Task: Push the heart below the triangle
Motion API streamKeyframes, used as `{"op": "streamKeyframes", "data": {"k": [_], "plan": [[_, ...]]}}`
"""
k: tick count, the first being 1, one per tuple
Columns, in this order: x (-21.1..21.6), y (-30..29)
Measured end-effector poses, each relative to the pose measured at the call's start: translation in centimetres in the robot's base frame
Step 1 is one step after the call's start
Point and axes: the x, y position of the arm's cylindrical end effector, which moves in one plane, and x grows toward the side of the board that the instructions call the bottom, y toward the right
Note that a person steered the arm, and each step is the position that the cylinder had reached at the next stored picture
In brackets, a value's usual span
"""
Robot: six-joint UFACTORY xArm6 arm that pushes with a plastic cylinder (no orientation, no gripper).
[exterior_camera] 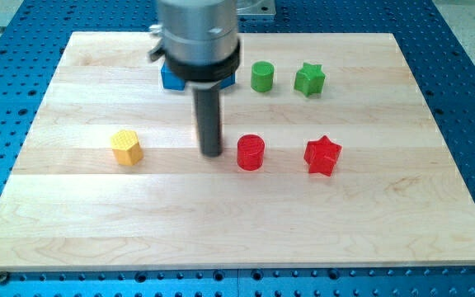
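Rod tip moving mid-table, no heart or triangle in plain sight

My tip (pixel 211 153), holding nothing, is just left of the red plastic cylinder (pixel 251 153); the arm hides a blue block (pixel 171 79), shape unreadable, so I risk shoving the wrong piece on this wooden table (pixel 237 231).

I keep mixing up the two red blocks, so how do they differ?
The red cylinder is round with a flat circular top; the red star has points. The red cylinder sits just to the view's right of my tip, with a small gap; the red star lies farther to the view's right. Both are red, in the same row on the wooden board.
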Motion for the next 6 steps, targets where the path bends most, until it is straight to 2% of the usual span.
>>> {"op": "streamKeyframes", "data": {"k": [1, 2, 3, 4, 5, 6], "plan": [[-3.9, 5.3], [-0.7, -0.2], [-0.3, -1.4], [-2.7, -3.6], [-3.2, -7.0], [-5.3, -6.7]]}}
